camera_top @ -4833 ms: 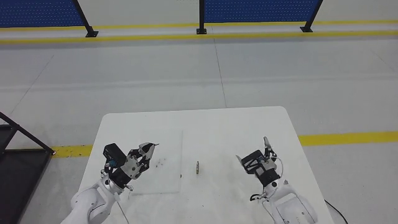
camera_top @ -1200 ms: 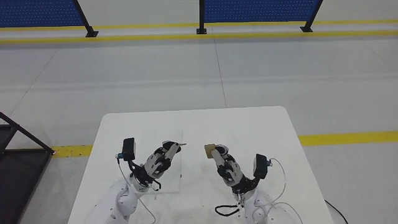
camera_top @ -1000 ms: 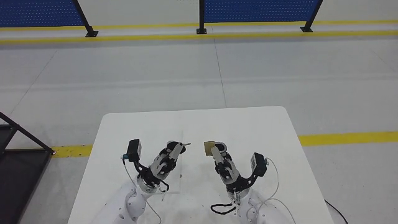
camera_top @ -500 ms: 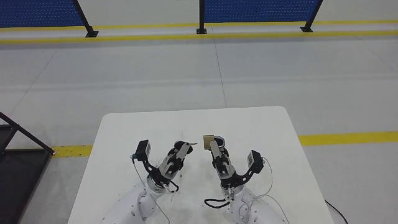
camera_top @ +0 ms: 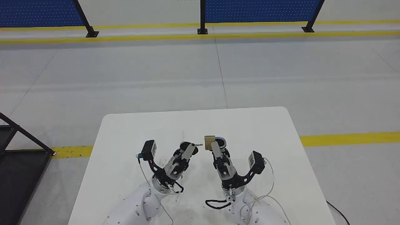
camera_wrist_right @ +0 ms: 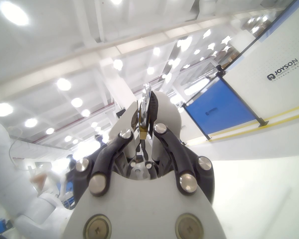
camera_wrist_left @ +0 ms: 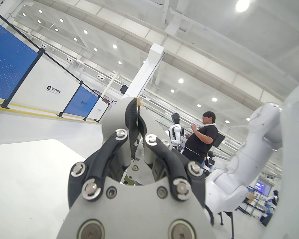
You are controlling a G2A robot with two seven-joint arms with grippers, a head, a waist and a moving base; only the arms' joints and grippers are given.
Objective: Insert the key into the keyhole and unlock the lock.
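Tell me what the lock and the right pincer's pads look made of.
The lock: yellow, shiny body, looks like brass; silvery shackle, probably steel. The pads of the right pincer: black and ribbed, likely rubber.

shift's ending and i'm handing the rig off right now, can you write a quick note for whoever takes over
Left gripper: shut on the key, held up above the white table.
Right gripper: shut on the brass padlock, also held up off the table.
Done: both parts are gripped and the key points at the padlock's body, close to it.
Left: I cannot tell whether the key is in the keyhole yet. Seat it, then turn it to release the shackle.
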